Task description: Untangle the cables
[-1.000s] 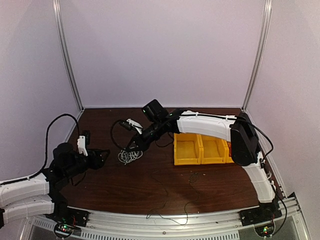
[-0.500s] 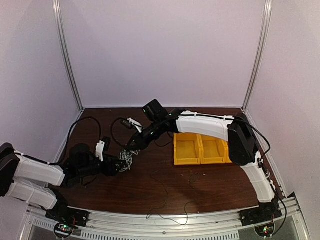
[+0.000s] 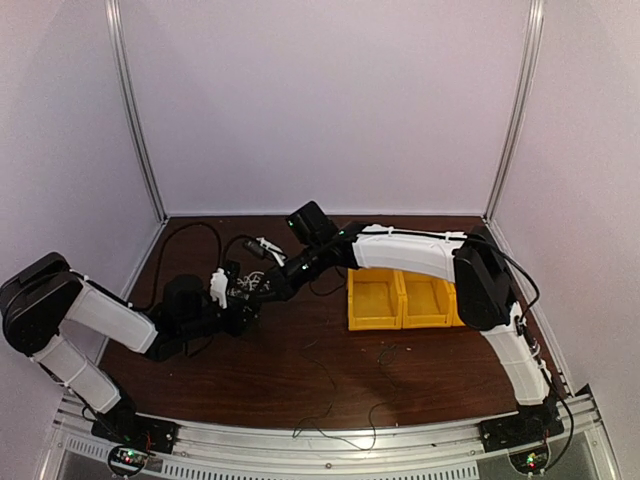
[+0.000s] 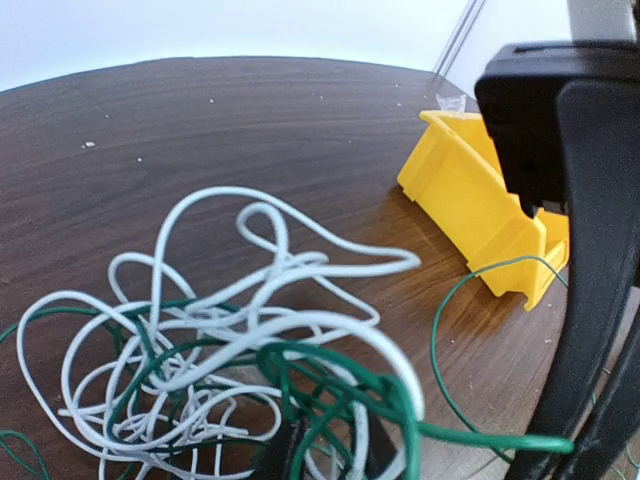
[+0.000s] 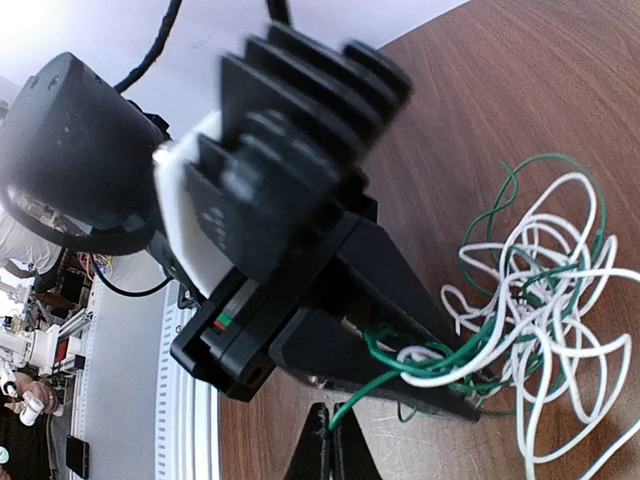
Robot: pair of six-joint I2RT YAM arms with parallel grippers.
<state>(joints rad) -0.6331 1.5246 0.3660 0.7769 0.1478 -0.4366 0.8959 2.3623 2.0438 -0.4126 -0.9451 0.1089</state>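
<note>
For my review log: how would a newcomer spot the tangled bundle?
On the dark table, look left of the yellow bins. The bundle sits where the two sets of jaws meet: thin white and green wires knotted together, unlike the single dark wire loose nearer the bases.

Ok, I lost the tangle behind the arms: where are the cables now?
The cables lie left of centre on the table in the top view, between the left gripper and right gripper, left of the yellow bins.
</note>
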